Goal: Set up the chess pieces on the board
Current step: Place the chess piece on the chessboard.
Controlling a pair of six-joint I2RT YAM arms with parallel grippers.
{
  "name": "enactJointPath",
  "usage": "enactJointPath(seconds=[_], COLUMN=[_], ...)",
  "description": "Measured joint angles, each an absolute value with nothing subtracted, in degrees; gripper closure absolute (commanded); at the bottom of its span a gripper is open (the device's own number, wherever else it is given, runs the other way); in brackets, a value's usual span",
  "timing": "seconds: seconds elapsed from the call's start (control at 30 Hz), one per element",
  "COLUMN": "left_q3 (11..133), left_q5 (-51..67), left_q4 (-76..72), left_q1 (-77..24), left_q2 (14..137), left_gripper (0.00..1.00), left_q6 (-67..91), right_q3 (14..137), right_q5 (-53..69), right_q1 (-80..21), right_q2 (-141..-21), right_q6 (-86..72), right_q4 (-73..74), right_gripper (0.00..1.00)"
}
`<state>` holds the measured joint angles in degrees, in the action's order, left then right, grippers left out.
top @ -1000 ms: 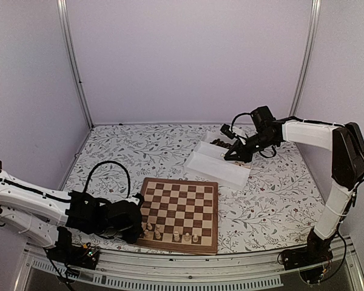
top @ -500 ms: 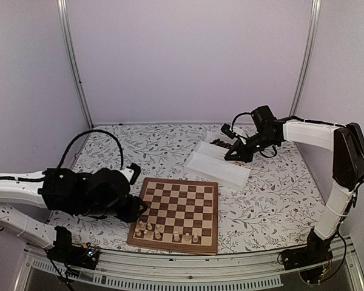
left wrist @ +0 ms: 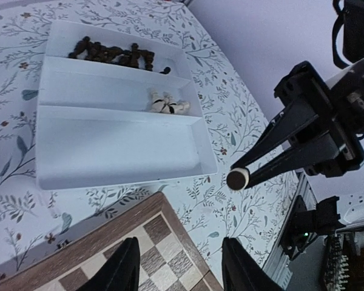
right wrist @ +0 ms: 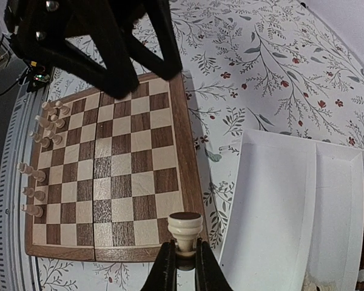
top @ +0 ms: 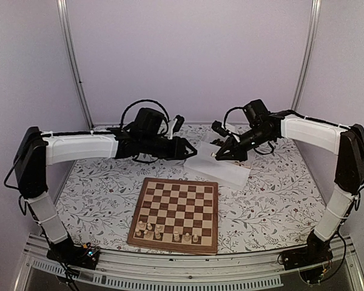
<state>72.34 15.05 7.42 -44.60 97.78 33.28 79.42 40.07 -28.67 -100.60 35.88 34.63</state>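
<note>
the right gripper point(right wrist: 183, 267) is clenched on a pale piece point(right wrist: 184, 229), pinched low on its stem so the wide foot stays free to be set down flat. it hangs in the air just beyond the board's point(top: 177, 212) far edge, near the white tray point(top: 230, 176). the left gripper point(left wrist: 181, 270) is released, its fingers apart with nothing between them, pointed at the tray from the far left side of the board, probably to take the piece from the right gripper. a few pale chess pieces point(top: 167, 232) stand on the board's two nearest rows, toward its left corner. the dark pieces point(left wrist: 115, 53) lie heaped in the tray compartment farthest from the board, and a few pale ones point(left wrist: 168, 104) lie in the next compartment. most of the board's squares are bare, so there is room to come down. the tight spot is beyond the far edge, where both grippers are close together.
</note>
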Motion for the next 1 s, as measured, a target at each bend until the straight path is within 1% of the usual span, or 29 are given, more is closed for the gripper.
enactJointPath(seconds=[0.13, 0.33, 0.43, 0.57, 0.63, 0.87, 0.97, 1.0], left_q3=[76.23, 77.54, 77.58, 77.65, 77.65, 77.65, 77.65, 77.65], left_q5=[24.51, 32.47, 34.41, 36.03, 36.71, 37.63, 37.76, 37.69], left_q4=[0.71, -5.17, -6.81, -8.34, -8.95, -9.65, -9.67, -9.65], left_q1=[-44.60, -44.56, -44.53, -44.49, -44.42, -44.18, -44.18, -44.18], left_q2=[105.84, 110.19, 110.74, 111.09, 111.37, 111.90, 112.03, 112.09], left_gripper=[0.51, 0.51, 0.55, 0.63, 0.65, 0.64, 0.58, 0.58], left_q6=[34.06, 36.36, 37.23, 38.37, 38.85, 39.68, 39.83, 39.90], right_q3=[81.23, 82.17, 82.26, 83.22, 83.70, 84.05, 84.05, 84.05], right_q5=[40.91, 40.95, 40.97, 40.95, 40.88, 40.84, 40.84, 40.86], right_q1=[-29.52, -30.72, -31.24, -31.77, -31.86, -31.88, -31.88, -31.88], right_q2=[-100.64, -102.08, -103.22, -104.01, -104.01, -104.01, -104.01, -104.01], right_q6=[36.38, 37.04, 37.12, 37.19, 37.23, 37.36, 37.36, 37.36], right_q4=[35.77, 36.53, 37.23, 38.24, 38.76, 39.83, 40.01, 40.07], right_gripper=[0.98, 0.98, 0.98, 0.98, 0.98, 0.98, 0.98, 0.98])
